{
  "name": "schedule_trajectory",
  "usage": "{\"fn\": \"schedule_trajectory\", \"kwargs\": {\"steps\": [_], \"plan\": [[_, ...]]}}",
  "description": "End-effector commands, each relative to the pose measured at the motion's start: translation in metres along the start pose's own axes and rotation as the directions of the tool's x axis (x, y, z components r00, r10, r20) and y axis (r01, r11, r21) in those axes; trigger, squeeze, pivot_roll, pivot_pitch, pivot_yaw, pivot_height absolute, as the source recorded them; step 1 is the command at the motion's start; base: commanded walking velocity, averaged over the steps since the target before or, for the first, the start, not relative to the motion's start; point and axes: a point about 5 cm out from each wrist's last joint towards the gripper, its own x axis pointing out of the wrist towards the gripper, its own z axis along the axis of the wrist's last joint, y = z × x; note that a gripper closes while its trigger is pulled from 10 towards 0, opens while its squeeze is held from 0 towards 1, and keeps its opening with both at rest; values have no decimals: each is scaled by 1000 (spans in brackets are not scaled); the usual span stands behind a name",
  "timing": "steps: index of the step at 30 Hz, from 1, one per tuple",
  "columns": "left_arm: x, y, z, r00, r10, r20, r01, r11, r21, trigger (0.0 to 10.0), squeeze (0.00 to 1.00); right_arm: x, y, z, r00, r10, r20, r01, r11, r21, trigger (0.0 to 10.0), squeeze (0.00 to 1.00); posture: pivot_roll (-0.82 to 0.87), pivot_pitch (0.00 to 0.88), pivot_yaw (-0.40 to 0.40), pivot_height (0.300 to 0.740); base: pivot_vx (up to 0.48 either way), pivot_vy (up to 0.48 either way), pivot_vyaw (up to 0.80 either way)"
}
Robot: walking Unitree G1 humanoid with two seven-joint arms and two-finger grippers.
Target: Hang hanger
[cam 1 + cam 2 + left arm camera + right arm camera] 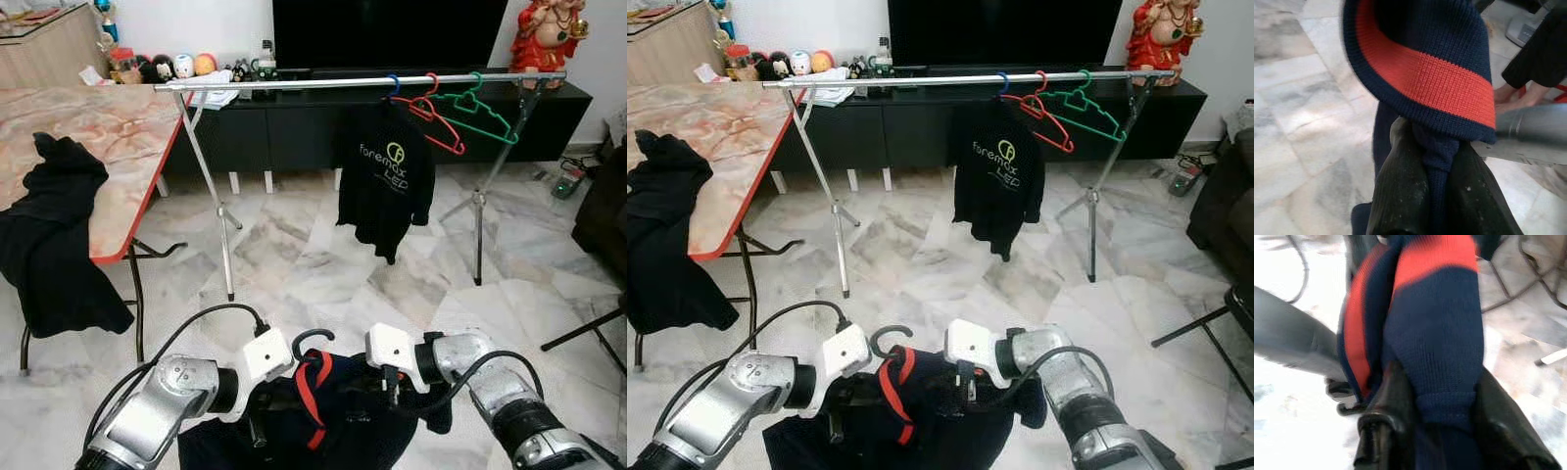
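Both tools (pixel 1437 161) clamped on shirt (pixel 343 411)

- The clothes rail (pixel 323 83) runs across at 12 o'clock, before the TV cabinet (pixel 294 127).
- A T-shirt (pixel 384 176) and two bare hangers (pixel 460 122) hang toward its 1 o'clock end.
- The folding table (pixel 88 147) stands at 10 o'clock, a garment (pixel 54 235) draped over its near edge.
- At 6 o'clock, a sweater (pixel 333 411) on a hanger hook (pixel 306 340) sits between left gripper (pixel 1437 196) and right gripper (pixel 1442 426).

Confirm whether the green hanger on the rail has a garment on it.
No: the green hanger hangs bare on the rail, beside the red hanger; the black shirt hangs further left.
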Motion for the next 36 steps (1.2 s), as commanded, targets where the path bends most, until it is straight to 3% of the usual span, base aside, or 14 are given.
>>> {"fn": "schedule_trajectory", "kwargs": {"steps": [1,10,17,21,22,26,27,28,30,31,32,33,35,36], "plan": [[-1,0,0,1000,-15,-6,16,999,28,0,0,0,11,-1,988,151,-35,-152,988,-30,10000,1000,32,105,16,740,0,0,0],[-6,10,-10,998,57,-38,-56,998,20,0,0,-14,12,-12,986,141,-89,-141,990,9,10000,1000,31,100,15,740,0,0,0],[-6,11,-22,995,84,-54,-85,996,-14,0,0,-14,8,-5,998,67,-16,-67,998,15,10000,1000,32,93,15,740,0,0,0],[-9,17,-29,986,154,-58,-156,987,-33,0,0,-15,2,-1,998,-39,52,37,998,40,10000,1000,35,91,14,740,0,0,0],[-9,21,-35,978,200,-60,-203,978,-54,0,0,-18,-4,0,987,-134,91,128,989,68,10000,1000,35,91,14,740,0,0,0],[-9,28,-43,956,281,-81,-286,956,-63,0,0,-23,-12,3,954,-261,146,245,962,118,10000,1000,23,91,16,740,0,0,0],[-9,32,-48,939,332,-93,-339,939,-62,0,0,-25,-16,4,920,-345,184,316,933,169,10000,1000,20,89,19,740,0,0,0],[-9,40,-55,892,438,-111,-447,890,-84,0,0,-26,-22,4,851,-478,219,423,870,255,10000,1000,17,88,20,740,0,0,0],[-11,50,-60,808,569,-154,-584,807,-80,1137,0,-22,-20,-5,788,-582,199,502,796,339,10000,1000,17,88,19,740,0,0,0],[-12,52,-62,784,597,-169,-613,788,-59,1137,0,-21,-19,-8,781,-596,187,514,783,352,10000,1000,17,88,19,740,0,0,0],[-14,54,-65,750,632,-193,-652,756,-58,4235,0,-19,-17,-14,762,-629,156,543,751,375,10000,953,16,87,19,740,0,0,0],[-16,56,-69,717,666,-204,-692,715,-97,10000,0,-15,-12,-27,726,-682,87,589,682,433,10000,0,14,81,18,740,0,0,0],[-18,57,-71,683,702,-199,-729,670,-140,10000,0,-12,-5,-46,656,-754,-21,653,554,516,10000,0,14,77,19,740,0,0,0],[-18,57,-71,664,730,-162,-747,637,-191,10000,0,-8,10,-71,582,-794,-174,707,388,592,10000,0,15,70,21,740,0,0,0]]}}
